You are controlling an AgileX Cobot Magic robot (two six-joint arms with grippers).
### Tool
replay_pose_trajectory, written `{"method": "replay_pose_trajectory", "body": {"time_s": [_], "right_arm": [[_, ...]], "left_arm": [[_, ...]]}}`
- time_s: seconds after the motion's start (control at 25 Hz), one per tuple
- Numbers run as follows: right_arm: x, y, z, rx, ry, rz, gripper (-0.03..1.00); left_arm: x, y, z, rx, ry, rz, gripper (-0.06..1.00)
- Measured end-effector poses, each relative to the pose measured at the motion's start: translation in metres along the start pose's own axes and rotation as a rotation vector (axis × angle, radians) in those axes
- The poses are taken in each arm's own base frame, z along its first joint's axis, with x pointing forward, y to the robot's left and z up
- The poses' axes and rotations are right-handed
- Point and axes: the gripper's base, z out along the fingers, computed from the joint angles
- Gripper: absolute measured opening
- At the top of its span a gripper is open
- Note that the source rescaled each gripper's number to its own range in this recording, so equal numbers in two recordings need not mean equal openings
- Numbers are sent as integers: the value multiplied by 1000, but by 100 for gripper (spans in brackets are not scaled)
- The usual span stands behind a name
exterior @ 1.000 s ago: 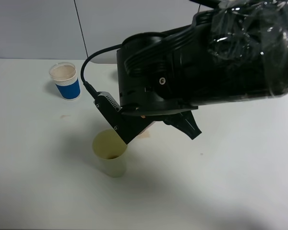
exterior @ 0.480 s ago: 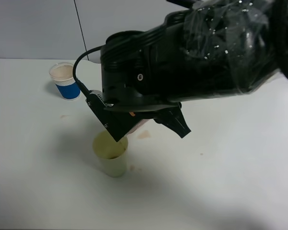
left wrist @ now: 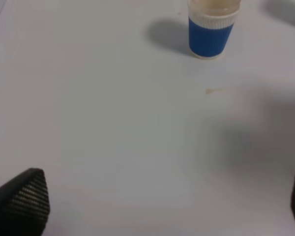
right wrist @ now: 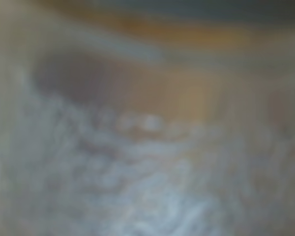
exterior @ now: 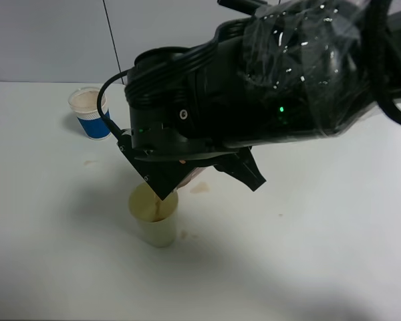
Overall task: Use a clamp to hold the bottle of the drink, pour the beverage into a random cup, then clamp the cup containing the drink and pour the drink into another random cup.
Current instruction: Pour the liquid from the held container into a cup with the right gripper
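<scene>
- Your right gripper is buried under its own plastic-wrapped arm, so you can't see the jaws. They're clamped right down, and going by the pink-white sliver of the bottle poking out underneath, I'd say that's what it's got, tipped over the pale yellow-green tumbler.
- The beverage sits brown in the tumbler, and what looks like a thin thread of it drops in at the rim. The right wrist view is just an amber-and-white blur, no help there.
- The left gripper hangs spread wide with nothing in it, and the blue-sleeved cup is well ahead of it.
- There are brownish splashes on the table just beside the tumbler, so it's probably slick there.
- My guess on handling: the tumbler is thin, light and squashy, and it's top-heavy once loaded. Take it mid-wall, below the rim, and squeeze gently, because the taper could let it slide down through the pads.
- The bottle's squarish body gives you flat faces — nicer to hold than the round neck.
</scene>
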Motion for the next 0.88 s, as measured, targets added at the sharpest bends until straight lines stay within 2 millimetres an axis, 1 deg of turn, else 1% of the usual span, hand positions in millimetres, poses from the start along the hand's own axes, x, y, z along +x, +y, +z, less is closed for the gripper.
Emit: {"method": "replay_pose_trajectory", "body": {"time_s": [0.88], "right_arm": [[2, -2, -2, 33, 40, -55, 0]], "left_arm": [[0, 0, 0, 0, 0, 0, 100]]}}
